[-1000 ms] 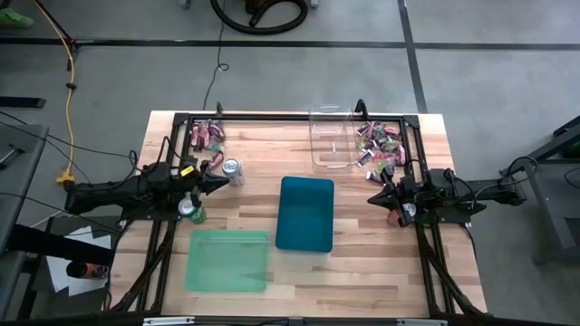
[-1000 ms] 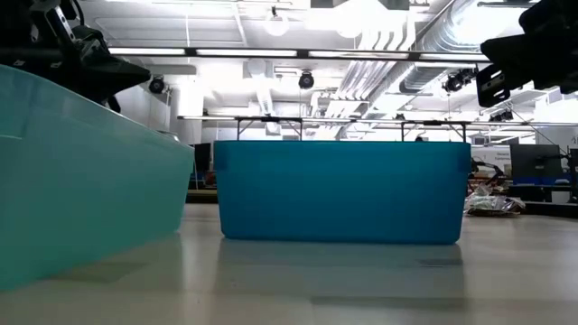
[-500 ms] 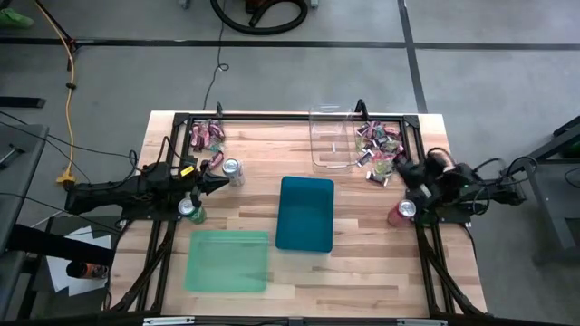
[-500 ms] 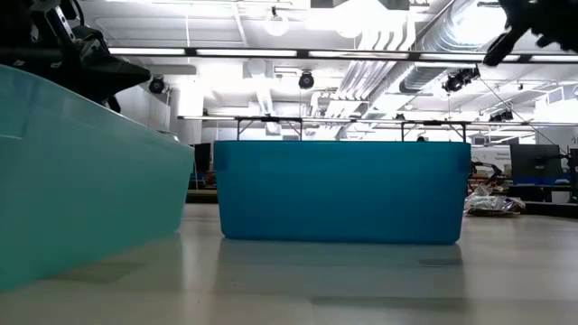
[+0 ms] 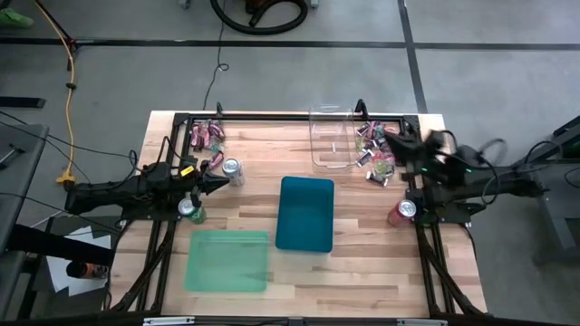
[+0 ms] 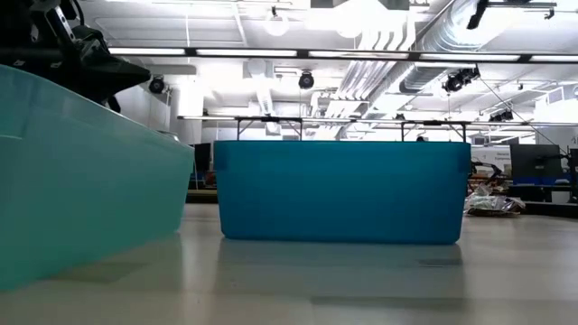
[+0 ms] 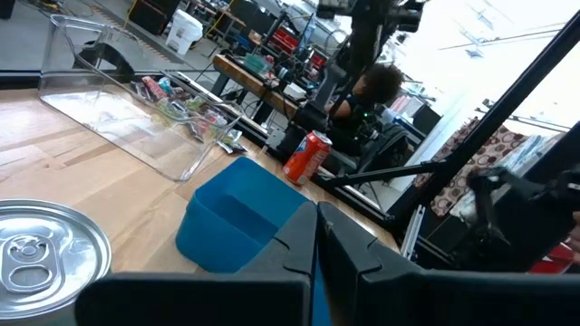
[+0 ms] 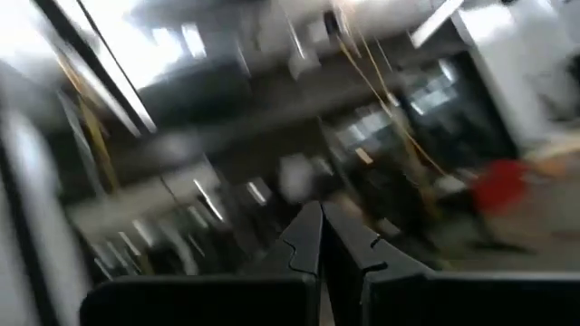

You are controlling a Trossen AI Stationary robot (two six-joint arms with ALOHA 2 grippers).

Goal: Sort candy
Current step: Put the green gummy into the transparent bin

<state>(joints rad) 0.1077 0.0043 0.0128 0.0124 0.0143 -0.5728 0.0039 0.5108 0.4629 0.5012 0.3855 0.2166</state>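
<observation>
In the high view the candy lies in two heaps at the top of the wooden table: a pile of dark red-brown bars at upper left, and a mixed pile of wrapped sweets at upper right, just right of a clear bin. A dark blue bin stands in the middle of the frame and a pale green bin at lower left.

The right gripper hangs over the right edge of the mixed pile, its jaws pressed together with nothing between them (the right wrist view is too smeared to show any candy). A red can stands below it.

The left gripper waits at centre left, jaws closed and empty, its tip just beside a silver can; another can stands just below that arm.
</observation>
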